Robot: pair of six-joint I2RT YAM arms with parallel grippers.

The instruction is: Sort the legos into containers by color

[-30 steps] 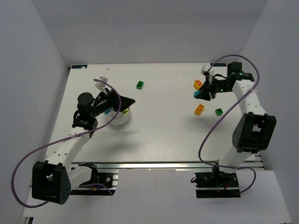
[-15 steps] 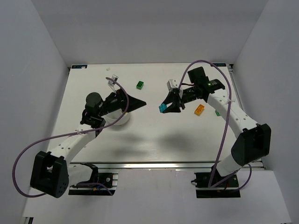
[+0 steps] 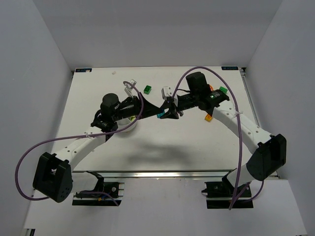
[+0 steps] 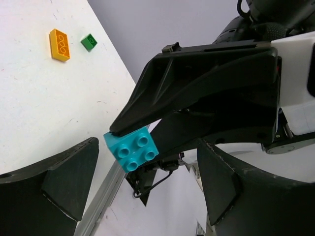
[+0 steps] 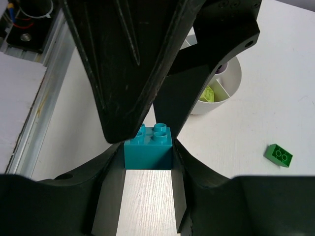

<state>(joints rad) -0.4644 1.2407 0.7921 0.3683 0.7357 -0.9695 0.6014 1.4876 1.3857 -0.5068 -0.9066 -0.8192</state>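
right gripper (image 3: pixel 163 114) clamped on cyan brick (image 5: pixel 148 147), held aloft just right of the bowl (image 3: pixel 129 127), nearer it than half a second ago | left gripper (image 4: pixel 145 189) spread wide, reached further right from the bowl, fingers flanking the brick, not touching it

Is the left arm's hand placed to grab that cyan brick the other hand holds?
Probably yes: the left hand is open, and the cyan brick sits just before its gap, pinched only by the right hand.

Left fingers (image 4: pixel 69 179) spread, right fingers (image 5: pixel 197 196) pinched between them
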